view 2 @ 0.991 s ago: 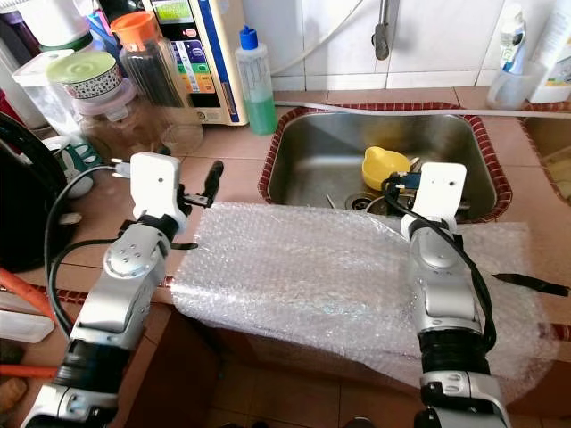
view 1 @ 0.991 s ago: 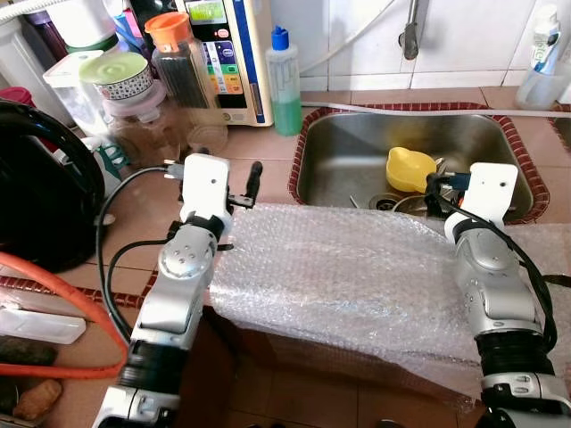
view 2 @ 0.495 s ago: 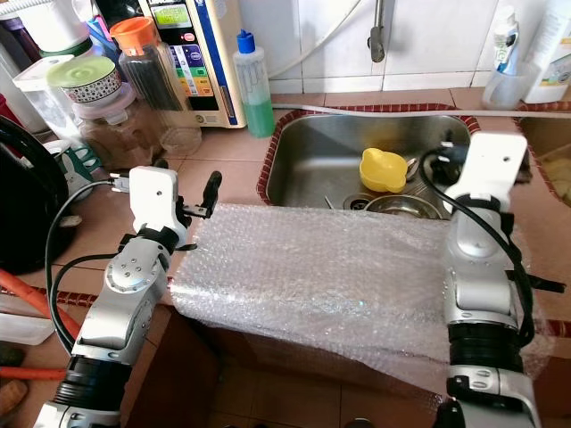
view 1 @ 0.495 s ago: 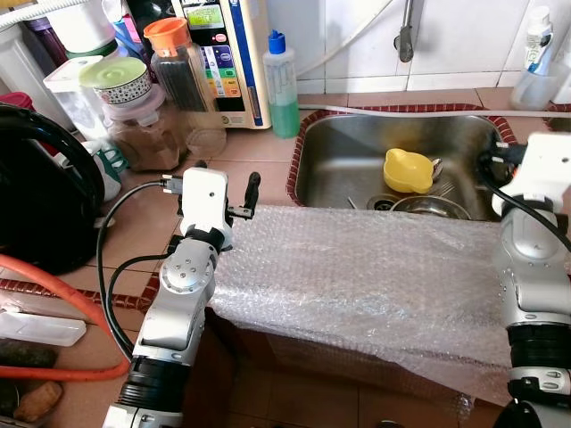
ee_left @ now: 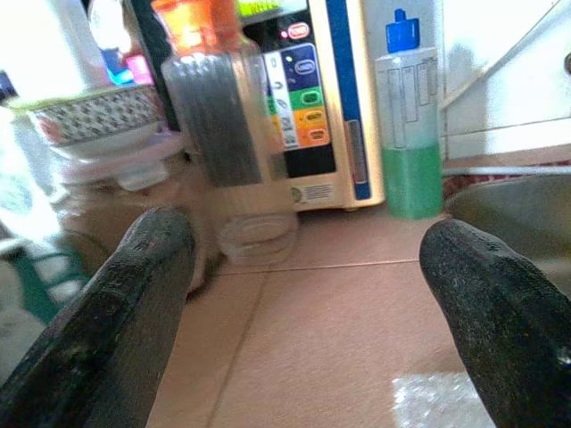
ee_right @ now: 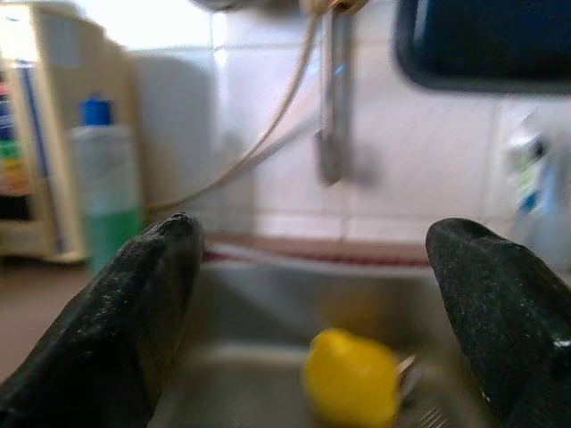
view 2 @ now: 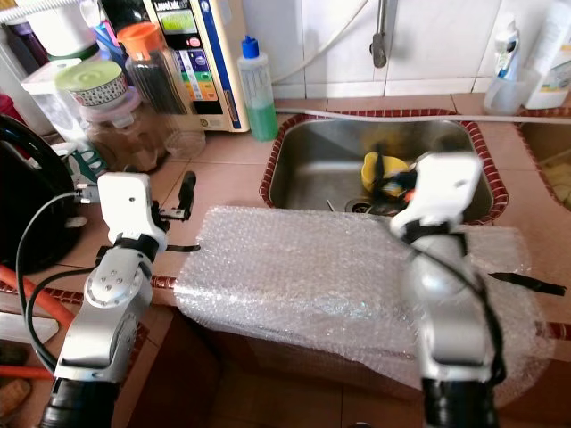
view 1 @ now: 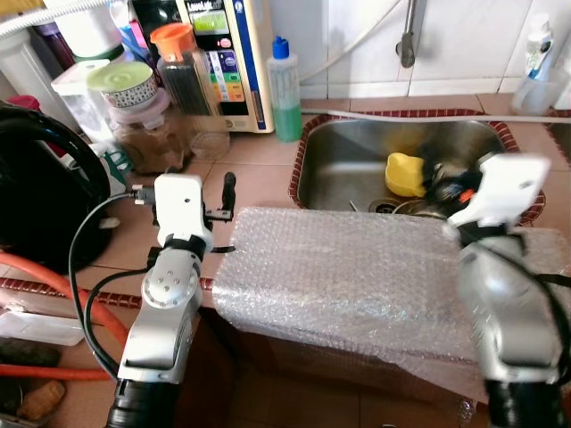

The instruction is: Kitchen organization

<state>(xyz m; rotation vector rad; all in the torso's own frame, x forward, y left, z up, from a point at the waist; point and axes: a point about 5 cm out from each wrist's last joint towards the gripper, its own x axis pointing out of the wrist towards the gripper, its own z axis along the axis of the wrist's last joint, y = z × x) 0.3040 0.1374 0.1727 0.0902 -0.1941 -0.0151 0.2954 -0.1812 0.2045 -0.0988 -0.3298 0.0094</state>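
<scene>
Reaching over the bubble wrap draped across the desk edge before the sink, we held left pincer and right pincer wide and empty; next, we judged, close on a sheet edge.

You are looking at a home kitchen. Ahead of the right gripper sits a steel sink with a tap on a white tiled wall. Beyond the left gripper stand a dish soap bottle and storage jars on the tiled counter.
</scene>
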